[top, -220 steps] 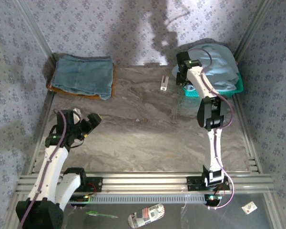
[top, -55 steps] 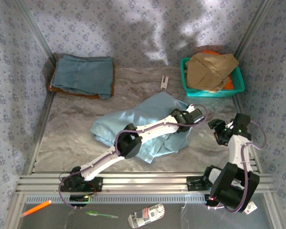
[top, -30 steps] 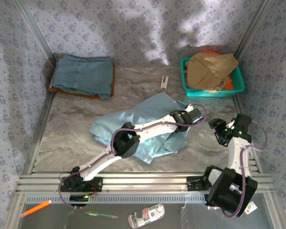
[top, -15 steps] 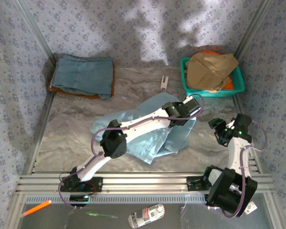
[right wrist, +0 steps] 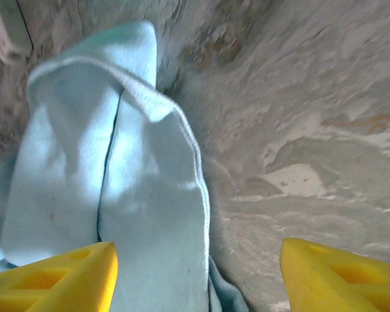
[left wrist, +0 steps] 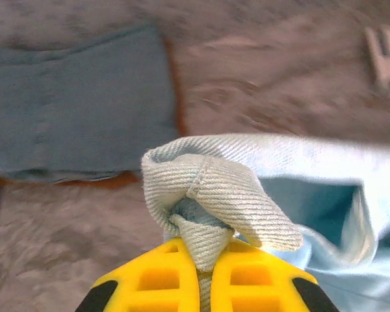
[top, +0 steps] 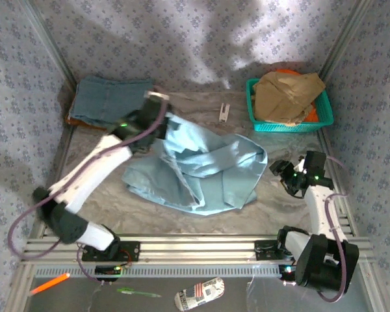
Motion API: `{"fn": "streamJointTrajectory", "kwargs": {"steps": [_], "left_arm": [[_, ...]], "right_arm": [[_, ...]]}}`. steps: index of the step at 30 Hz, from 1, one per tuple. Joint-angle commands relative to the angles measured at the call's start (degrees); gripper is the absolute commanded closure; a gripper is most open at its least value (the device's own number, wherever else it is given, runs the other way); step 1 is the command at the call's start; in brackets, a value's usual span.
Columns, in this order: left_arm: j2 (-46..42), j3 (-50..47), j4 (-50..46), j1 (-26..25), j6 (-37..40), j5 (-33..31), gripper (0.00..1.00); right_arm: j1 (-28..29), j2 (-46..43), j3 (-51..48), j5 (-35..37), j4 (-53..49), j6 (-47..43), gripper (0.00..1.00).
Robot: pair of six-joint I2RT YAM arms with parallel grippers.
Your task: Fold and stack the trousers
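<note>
Pinching a bunched edge of the trousers (top: 208, 170), the left gripper (top: 157, 103) sits up at about 10 o'clock on the table (top: 182, 218) in the overhead view. Its yellow fingers (left wrist: 149, 281) are clamped tight on a twisted fold of the pale cloth, just beside the folded denim garment (top: 114, 104) in the far-left corner. From that pinch the trousers slope down into a rumpled heap over the middle of the table. Their long run goes roughly from 10 o'clock towards 4 o'clock, and the near-right end lies close to the right gripper (top: 287, 180). That gripper waits at about 4 o'clock with its jaws partly open and nothing between them. Its wrist view shows a doubled-over flap of the cloth lying towards 9 o'clock from it, close to the left finger, with bare marbled table on the other side. So the free end of the garment looks nearer the right arm than the left. The coming move most likely depends on the right gripper reaching towards 9 o'clock to take that flap. The two arms could then pull the cloth straight along its long run. The basket (top: 320, 121) holding a tan garment (top: 287, 92) stands at 1 o'clock, well apart from the trousers.
</note>
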Motion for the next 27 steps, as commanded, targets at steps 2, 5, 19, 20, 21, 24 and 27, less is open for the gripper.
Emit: {"fn": "streamJointTrajectory", "kwargs": {"steps": [2, 5, 19, 20, 21, 24, 27], "left_arm": [[-9.1, -7.8, 1.6, 14.0, 1.4, 11.3, 1.00], [-10.1, -9.3, 3.7, 21.4, 3.9, 15.3, 1.00], [1.9, -8.8, 20.3, 35.4, 11.1, 11.4, 1.00], [3.0, -8.7, 20.3, 37.2, 9.0, 12.6, 0.97], [4.2, -8.5, 20.3, 39.4, 6.6, 14.6, 0.90], [8.4, -6.8, 18.4, 45.9, -0.5, 19.7, 0.64], [11.8, -2.8, 13.1, 53.1, -9.8, 25.1, 0.27]], "right_arm": [[5.1, 2.5, 3.1, 3.9, 1.8, 2.8, 0.32], [8.6, 4.7, 4.1, 5.9, 3.4, 4.0, 0.32], [13.1, 11.2, 7.2, 7.1, 4.6, 3.5, 0.32], [13.3, 11.5, 7.2, 7.1, 4.5, 3.4, 0.32], [13.3, 11.8, 7.4, 7.0, 4.5, 3.2, 0.32], [13.7, 12.3, 7.9, 6.9, 4.2, 3.0, 0.32], [14.3, 11.9, 8.1, 7.0, 3.5, 2.6, 0.32]]}}
